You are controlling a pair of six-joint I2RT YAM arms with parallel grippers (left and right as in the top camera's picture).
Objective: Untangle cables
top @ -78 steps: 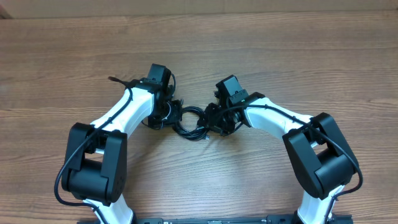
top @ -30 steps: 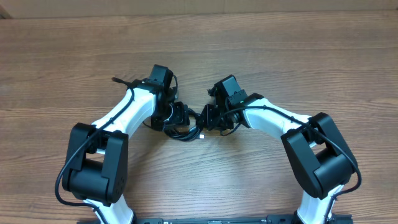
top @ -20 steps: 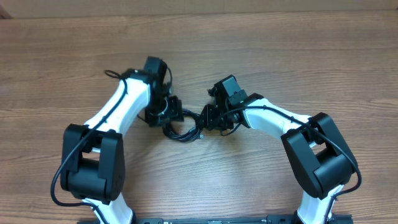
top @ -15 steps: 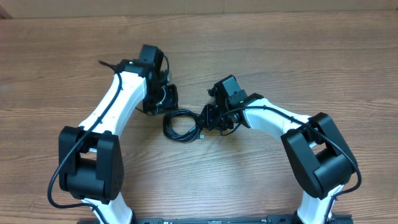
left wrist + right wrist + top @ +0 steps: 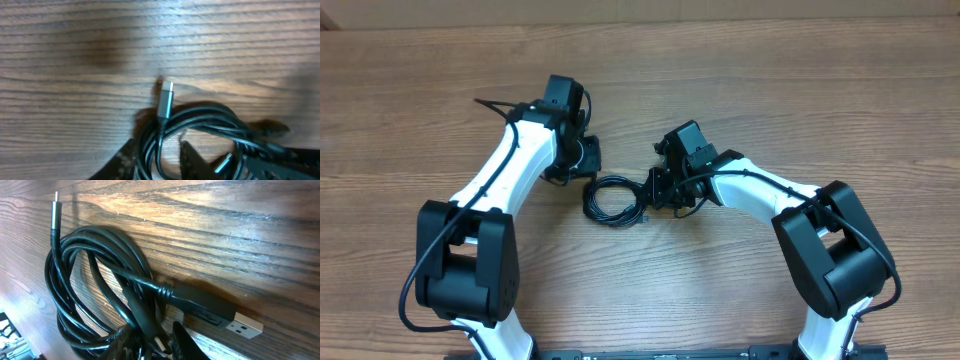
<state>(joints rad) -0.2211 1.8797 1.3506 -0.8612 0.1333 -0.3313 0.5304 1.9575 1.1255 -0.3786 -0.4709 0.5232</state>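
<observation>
Thin black cables (image 5: 613,198) lie coiled in one tangled bundle on the worktop (image 5: 770,90) — a silver-tipped plug (image 5: 166,97) and a flat USB plug (image 5: 220,317) poke out.

The brown wood-grain table surface (image 5: 75,45) fills the far part of the view. A bundle of thin black flexible cables (image 5: 210,116) lies in loose loops at the near right. One slim silver-tipped plug (image 5: 165,98) projects from the bundle toward the far side and lies flat on the wood. A second silver plug end (image 5: 224,162) sits among the loops at the near edge. The left gripper (image 5: 157,160) shows two dark, blurred fingertips (image 5: 122,162) standing apart at the near edge. Several cable strands run between them. Contact with the strands cannot be determined.
</observation>
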